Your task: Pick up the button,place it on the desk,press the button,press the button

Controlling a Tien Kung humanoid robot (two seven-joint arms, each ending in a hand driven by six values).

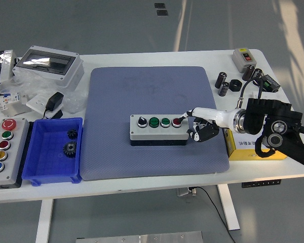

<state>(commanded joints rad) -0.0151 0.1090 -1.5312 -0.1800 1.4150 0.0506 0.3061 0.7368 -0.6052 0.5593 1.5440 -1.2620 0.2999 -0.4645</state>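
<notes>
A grey button box (159, 129) lies on the blue mat (152, 96) in the middle of the table. It carries a black selector, two green buttons and a red button (177, 122) at its right end. My right hand (195, 124) comes in from the right. Its white index finger (186, 114) is stretched out with the tip touching the red button. The other fingers are curled under, beside the box's right end. The hand holds nothing. My left arm is out of view.
A blue bin (53, 151) with two gears stands left of the mat. A second button box (4, 147) is at the far left. A yellow box (248, 147) lies under my right forearm. Black cylinders (223, 83) and a small switch box (244, 57) sit at the back right.
</notes>
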